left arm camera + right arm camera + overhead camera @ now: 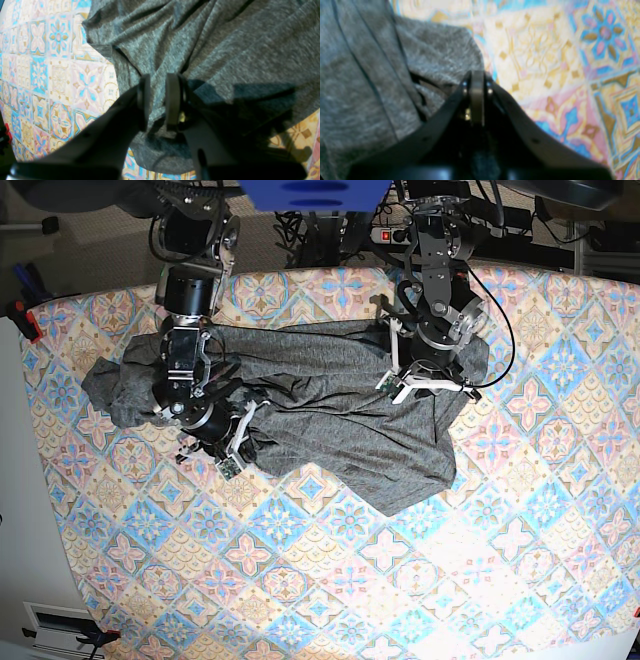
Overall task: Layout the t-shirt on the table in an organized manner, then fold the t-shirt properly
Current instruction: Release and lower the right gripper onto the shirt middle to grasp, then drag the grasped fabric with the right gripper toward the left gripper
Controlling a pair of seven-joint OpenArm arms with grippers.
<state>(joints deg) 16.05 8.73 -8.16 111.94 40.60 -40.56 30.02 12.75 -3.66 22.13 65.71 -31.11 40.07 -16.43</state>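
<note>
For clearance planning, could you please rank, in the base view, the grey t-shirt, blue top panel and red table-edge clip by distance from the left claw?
1. Heathered dark grey jersey t-shirt: under the left claw, no fabric between its jaws.
2. Flat blue panel: at the top edge.
3. Small red clip: far across, on the opposite side.

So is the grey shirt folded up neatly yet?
No. The t-shirt lies spread but rumpled on the table, full of wrinkles, with no neat fold.
</note>
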